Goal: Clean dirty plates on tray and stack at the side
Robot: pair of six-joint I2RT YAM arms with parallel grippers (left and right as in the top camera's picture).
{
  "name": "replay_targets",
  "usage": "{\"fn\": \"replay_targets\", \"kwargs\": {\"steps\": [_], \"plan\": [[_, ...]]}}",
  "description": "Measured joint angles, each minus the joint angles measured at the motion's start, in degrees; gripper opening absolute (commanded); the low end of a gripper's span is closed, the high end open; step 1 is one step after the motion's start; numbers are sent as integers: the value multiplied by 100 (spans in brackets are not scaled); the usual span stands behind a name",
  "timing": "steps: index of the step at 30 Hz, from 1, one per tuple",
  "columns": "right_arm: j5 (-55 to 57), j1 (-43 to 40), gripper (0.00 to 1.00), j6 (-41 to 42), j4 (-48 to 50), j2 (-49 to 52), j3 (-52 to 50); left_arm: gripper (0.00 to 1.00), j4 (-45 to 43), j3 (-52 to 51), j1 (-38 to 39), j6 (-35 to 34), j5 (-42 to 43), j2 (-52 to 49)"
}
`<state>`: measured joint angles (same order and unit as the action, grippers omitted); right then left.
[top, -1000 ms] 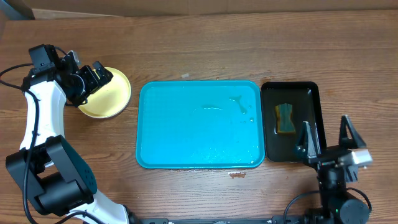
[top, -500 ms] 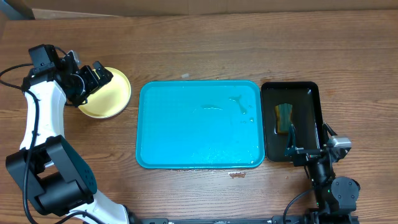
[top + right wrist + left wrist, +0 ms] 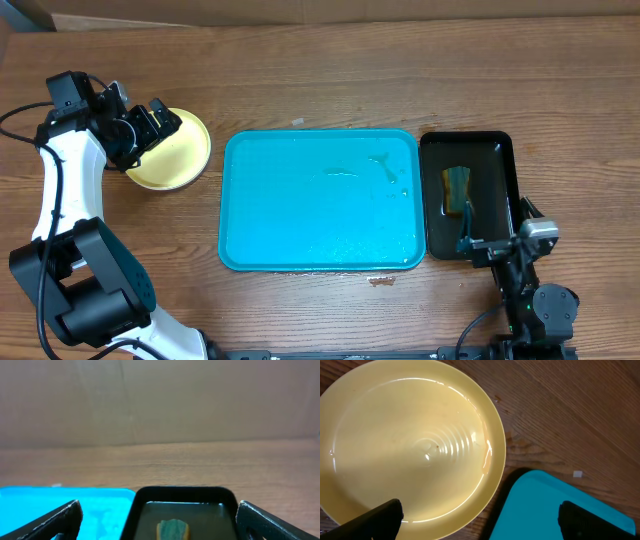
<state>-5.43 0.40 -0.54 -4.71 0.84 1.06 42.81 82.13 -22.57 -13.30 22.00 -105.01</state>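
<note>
1. Overhead, the right gripper (image 3: 497, 236) has swung round at the table's front edge since a second ago and now faces the black tray (image 3: 500, 150). Its fingers are spread wide and hold nothing.
2. The left gripper (image 3: 480, 509) has not moved. It is spread wide above the yellow plate (image 3: 410, 445), gripping nothing.
3. The plate rests unmoved near the table's left edge, just clear of the tray (image 3: 320, 200).
4. A sponge (image 3: 457, 190) lies in the black tray.
</note>
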Motion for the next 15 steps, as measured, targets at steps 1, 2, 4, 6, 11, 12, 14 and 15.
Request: {"fn": "replay_targets", "kwargs": {"steps": [1, 2, 4, 6, 11, 12, 14, 15], "plan": [[-22, 0, 100, -114, 0, 0, 0, 99, 0, 0, 0, 0, 0, 0], [-35, 0, 100, -219, 2, 0, 0, 100, 2, 0, 0, 0, 0, 0], [-46, 0, 100, -332, 2, 0, 0, 100, 0, 0, 0, 0, 0, 0], [-61, 0, 100, -404, 9, 0, 0, 100, 0, 0, 0, 0, 0, 0], [-72, 0, 100, -494, 9, 0, 0, 100, 0, 0, 0, 0, 0, 0], [-74, 0, 100, -503, 4, 0, 0, 100, 0, 0, 0, 0, 0, 0], [-72, 0, 100, -514, 9, 0, 0, 100, 0, 0, 0, 0, 0, 0], [-76, 0, 100, -529, 9, 0, 0, 100, 0, 0, 0, 0, 0, 0]]}}
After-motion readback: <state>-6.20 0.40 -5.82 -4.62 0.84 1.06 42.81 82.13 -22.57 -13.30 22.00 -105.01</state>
